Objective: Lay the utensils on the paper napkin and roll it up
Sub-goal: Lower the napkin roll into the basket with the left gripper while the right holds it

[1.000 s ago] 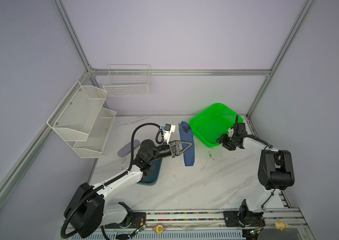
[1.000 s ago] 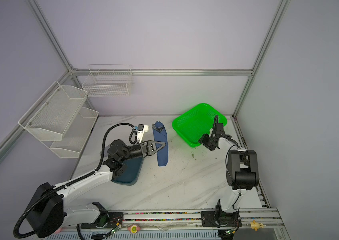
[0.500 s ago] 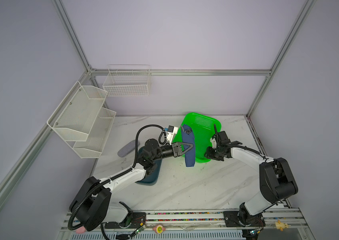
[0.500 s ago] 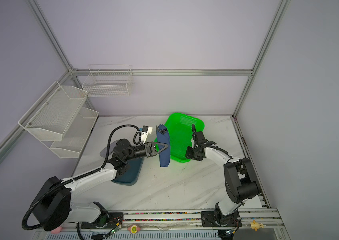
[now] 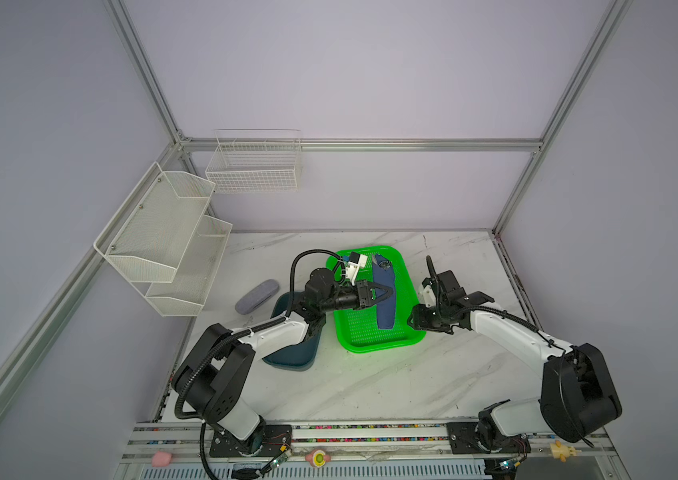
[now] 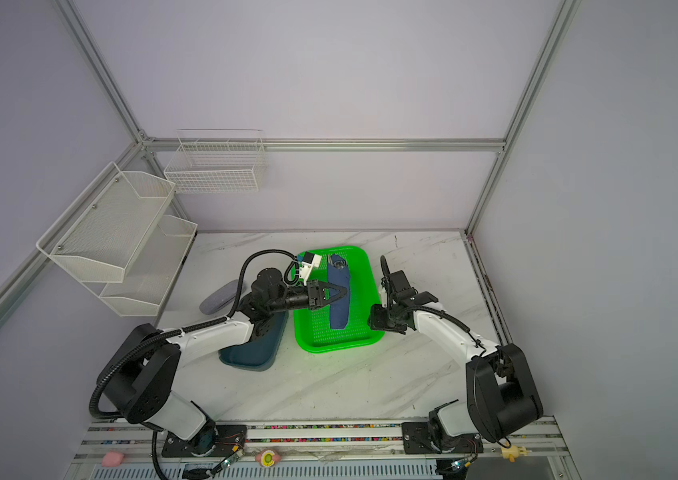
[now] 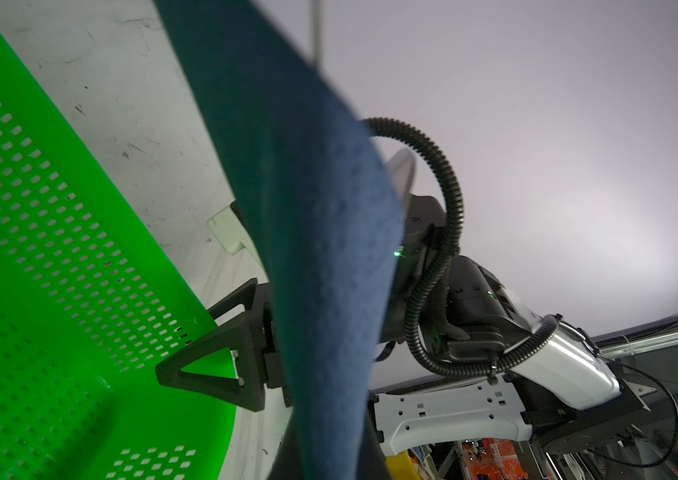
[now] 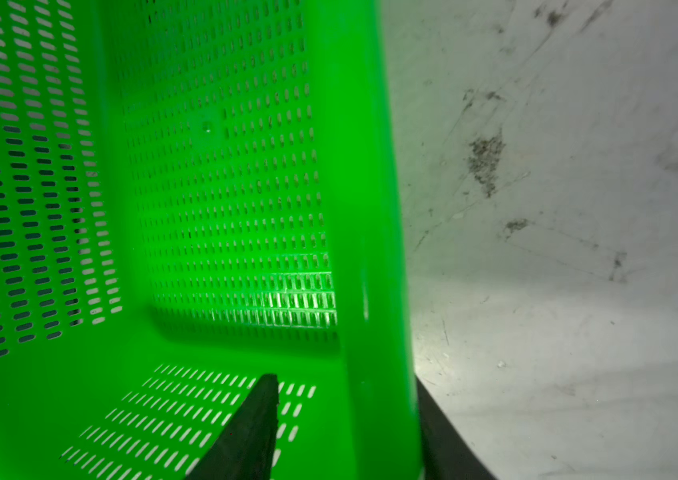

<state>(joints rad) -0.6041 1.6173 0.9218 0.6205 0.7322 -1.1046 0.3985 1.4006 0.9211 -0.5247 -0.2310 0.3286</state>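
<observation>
At the far left of a top view, a white wire shelf (image 5: pixel 163 241) hangs on the wall. Below it, to the right, a grey case (image 5: pixel 257 296) lies on the table (image 5: pixel 370 386). A dark teal tray (image 5: pixel 291 353) sits just beside the case, partly under the left arm.

Near the middle, the left claw (image 5: pixel 390 292) is pinched shut on the paper napkin (image 5: pixel 385 309). The napkin is a long blue roll, and it hangs in the air over the green basket (image 5: pixel 379 347). Shiny bits poke out of the roll's far end, toward the top of the frame. I think they are the utensils (image 5: pixel 383 262), but they are too small to tell apart.

At the basket's lower right corner is the right claw (image 5: pixel 415 321). The right wrist view shows one of its fingers (image 8: pixel 246 428) inside the basket wall and the other one outside. I cannot tell if it squeezes the wall or just sits around it.

So most of the job looks done: the utensils seem to be inside the napkin, and the napkin is rolled up. What is left, I guess, is to set the roll down, maybe in the basket, and let go.
</observation>
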